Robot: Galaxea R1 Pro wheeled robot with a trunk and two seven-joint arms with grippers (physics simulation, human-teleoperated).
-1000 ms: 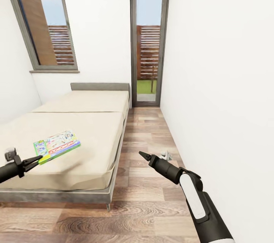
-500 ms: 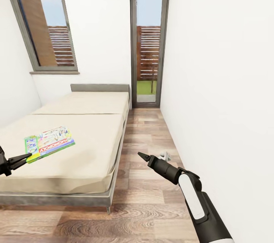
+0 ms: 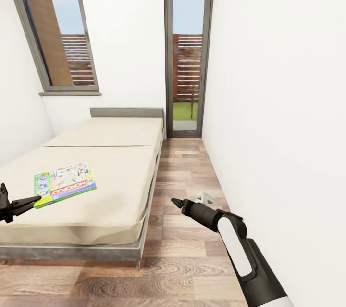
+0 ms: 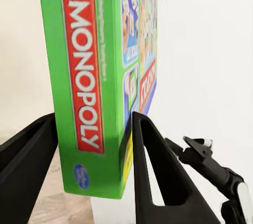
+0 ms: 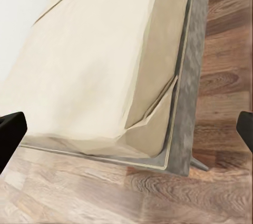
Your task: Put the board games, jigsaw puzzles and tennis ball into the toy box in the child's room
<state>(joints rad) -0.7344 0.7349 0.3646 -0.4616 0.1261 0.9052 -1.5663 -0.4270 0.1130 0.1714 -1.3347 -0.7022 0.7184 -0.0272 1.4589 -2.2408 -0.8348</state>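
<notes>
We see the left hand point(image 3: 30, 201) at the left edge of the head view, over the near part of the bed point(image 3: 110, 191). Its two black fingers point(image 4: 158, 171) are closed on the green edge of a board game point(image 3: 64, 184), the green, white and red box with the word "MONOPOLY" on it. In the left wrist view the box point(image 4: 100, 76) stands between the two fingers, and each finger touches one of its flat faces. In the head view the box is nearly level above the beige mattress; we cannot tell if its far part touches the mattress or is just above it.

The right hand point(image 3: 176, 202) is over the wood-plank floor point(image 3: 192, 162), in the narrow passage between the bed and the white wall point(image 3: 278, 105). It holds nothing. In the right wrist view its two finger tips point(image 5: 10, 134) stand at opposite edges of the picture, far apart, so this hand is wide open. Between them we see the near corner of the mattress and the grey bed frame point(image 5: 182, 129).

A small pale object point(image 3: 206, 197) lies on the floor near the wall, just behind the right hand; it is too small to name. At the far end of the bed there is a short grey headboard point(image 3: 127, 112), and behind it two tall grey-framed windows point(image 3: 188, 47).
</notes>
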